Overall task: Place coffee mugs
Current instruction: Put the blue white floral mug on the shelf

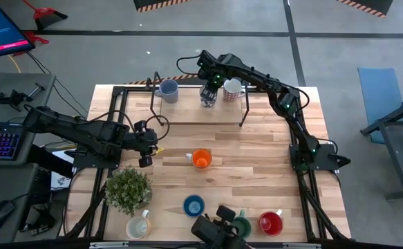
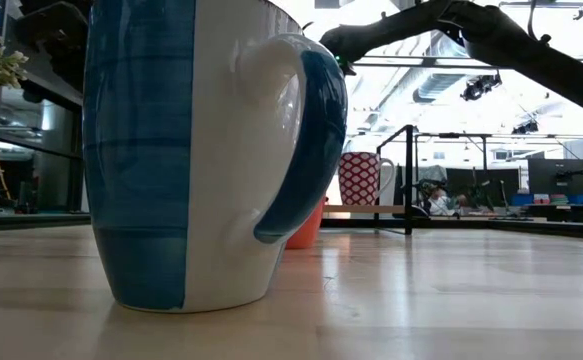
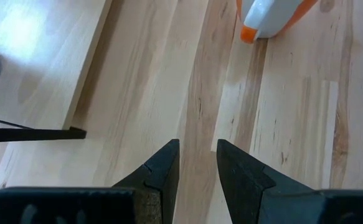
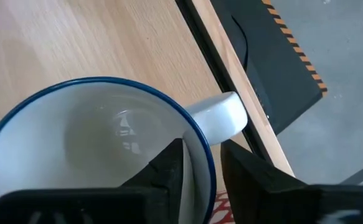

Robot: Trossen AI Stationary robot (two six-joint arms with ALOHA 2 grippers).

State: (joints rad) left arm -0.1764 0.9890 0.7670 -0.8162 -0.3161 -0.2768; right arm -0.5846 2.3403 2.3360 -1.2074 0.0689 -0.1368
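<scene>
Glossy ceramic blue mug (image 2: 201, 150) on matt wooden table (image 2: 451, 290).

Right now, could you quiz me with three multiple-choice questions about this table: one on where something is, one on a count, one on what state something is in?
1. Where is the orange mug?
A. On the raised shelf
B. Near the middle of the table
C. Beside the plant

2. How many mugs stand along the near edge?
A. Two
B. Six
C. Four

3. How is the left end effector?
A. Open and empty
B. Clamped on a mug
C. Holding the plant

Answers:
1. B: it stands alone on bare wood in the middle.
2. C: blue, cream, green and red.
3. A: its wrist view shows only wood between the fingers.
</scene>
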